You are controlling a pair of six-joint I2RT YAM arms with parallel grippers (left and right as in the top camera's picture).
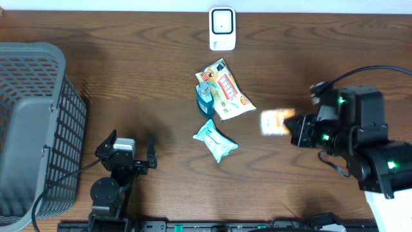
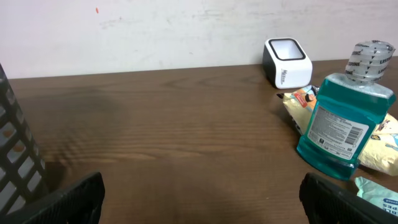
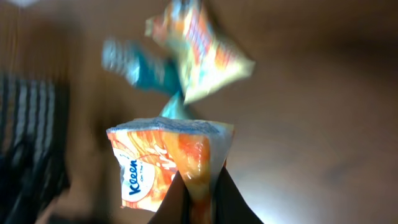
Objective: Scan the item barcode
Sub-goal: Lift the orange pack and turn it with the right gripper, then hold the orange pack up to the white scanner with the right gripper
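My right gripper (image 1: 293, 124) is shut on an orange and white tissue pack (image 1: 273, 122), held above the table right of the other items. In the right wrist view the pack (image 3: 163, 163) fills the middle, and its edge is pinched at my right gripper (image 3: 200, 188); this view is blurred. The white barcode scanner (image 1: 222, 29) stands at the table's far edge, also seen as a white scanner (image 2: 287, 62) in the left wrist view. My left gripper (image 1: 126, 153) rests low at the front left, open and holding nothing, fingers (image 2: 73, 200) wide apart.
A teal mouthwash bottle (image 1: 204, 98) stands against a yellow snack bag (image 1: 226, 91) at the table's centre, with a blue-white tissue pack (image 1: 215, 140) in front of them. The bottle (image 2: 344, 121) shows right of my left gripper. A grey mesh basket (image 1: 35, 129) stands at the left edge.
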